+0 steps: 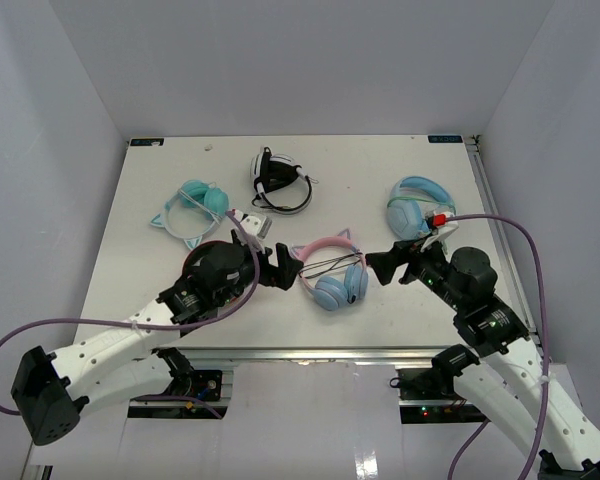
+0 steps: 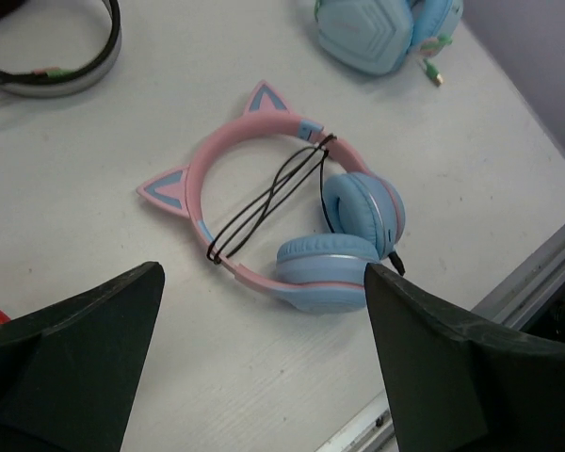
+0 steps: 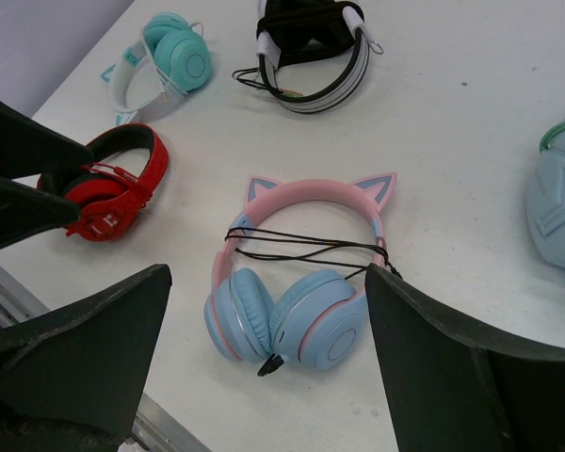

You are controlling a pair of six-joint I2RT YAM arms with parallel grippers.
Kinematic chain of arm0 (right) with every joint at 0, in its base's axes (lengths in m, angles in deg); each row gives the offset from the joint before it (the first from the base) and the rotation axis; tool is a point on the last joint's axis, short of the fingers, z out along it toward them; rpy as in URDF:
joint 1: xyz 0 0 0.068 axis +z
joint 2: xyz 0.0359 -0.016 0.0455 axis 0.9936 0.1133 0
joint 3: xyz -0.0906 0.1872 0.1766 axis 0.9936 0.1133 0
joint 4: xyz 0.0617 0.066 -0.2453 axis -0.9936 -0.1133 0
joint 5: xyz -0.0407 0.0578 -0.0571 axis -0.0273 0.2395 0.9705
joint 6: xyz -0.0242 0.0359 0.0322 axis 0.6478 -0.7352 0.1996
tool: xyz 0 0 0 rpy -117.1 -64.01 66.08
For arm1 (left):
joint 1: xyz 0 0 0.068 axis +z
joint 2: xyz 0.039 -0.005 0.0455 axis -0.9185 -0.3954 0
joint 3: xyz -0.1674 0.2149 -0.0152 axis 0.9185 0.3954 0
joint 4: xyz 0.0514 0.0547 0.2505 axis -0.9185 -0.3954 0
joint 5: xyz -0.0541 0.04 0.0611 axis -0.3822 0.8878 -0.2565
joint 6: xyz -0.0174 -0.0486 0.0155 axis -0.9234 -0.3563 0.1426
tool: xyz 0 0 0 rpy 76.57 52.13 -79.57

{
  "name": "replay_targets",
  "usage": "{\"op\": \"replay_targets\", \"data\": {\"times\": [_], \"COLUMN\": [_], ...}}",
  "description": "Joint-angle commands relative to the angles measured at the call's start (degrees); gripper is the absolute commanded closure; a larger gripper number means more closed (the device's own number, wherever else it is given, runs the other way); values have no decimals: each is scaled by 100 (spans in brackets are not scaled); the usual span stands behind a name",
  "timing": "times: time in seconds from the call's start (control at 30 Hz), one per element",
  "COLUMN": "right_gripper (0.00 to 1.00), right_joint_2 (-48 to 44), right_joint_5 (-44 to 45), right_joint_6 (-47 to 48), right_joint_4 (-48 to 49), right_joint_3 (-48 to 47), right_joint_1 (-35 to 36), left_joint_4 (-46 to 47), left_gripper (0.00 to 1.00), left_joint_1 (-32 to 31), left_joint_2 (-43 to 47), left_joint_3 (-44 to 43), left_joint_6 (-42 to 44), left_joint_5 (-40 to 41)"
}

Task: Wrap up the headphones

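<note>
On the white worktop [image 1: 360,160], pink cat-eared, blue-cupped headphones [image 1: 330,272] look wrapped — thin black cable [image 2: 217,250] loops the band; left tool [image 1: 282,267], right tool [image 1: 384,266] spread empty.

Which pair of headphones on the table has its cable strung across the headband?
The pink cat-eared headphones with light blue ear cups, the only pink-banded pair: thin black cable strands run across its headband from side to side.

White arms [image 1: 110,350], black joints [image 1: 215,272] and fingers [image 2: 75,358], purple cables [image 1: 539,290]
</note>
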Motion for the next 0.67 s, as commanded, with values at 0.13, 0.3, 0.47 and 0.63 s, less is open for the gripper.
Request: {"op": "replay_targets", "data": {"times": [0.13, 0.3, 0.47, 0.63], "right_gripper": [10, 10, 10, 10], "right_joint_2": [-278, -440, -641, -672], "right_joint_5": [-138, -171, -157, 22], "right_joint_6": [23, 40, 77, 37], "right_joint_4": [318, 305, 355, 349], "right_joint_3": [137, 130, 191, 209], "right_joint_1": [26, 30, 21, 28], "left_joint_4": [854, 903, 984, 1092], "left_gripper": [2, 2, 2, 2], "left_joint_1": [-54, -58, -58, -58], "left_joint_2": [855, 965, 993, 1072], "left_joint_3": [484, 540, 590, 648], "left_joint_6": [61, 8, 69, 90], "left_joint_5": [178, 58, 25, -107]}}
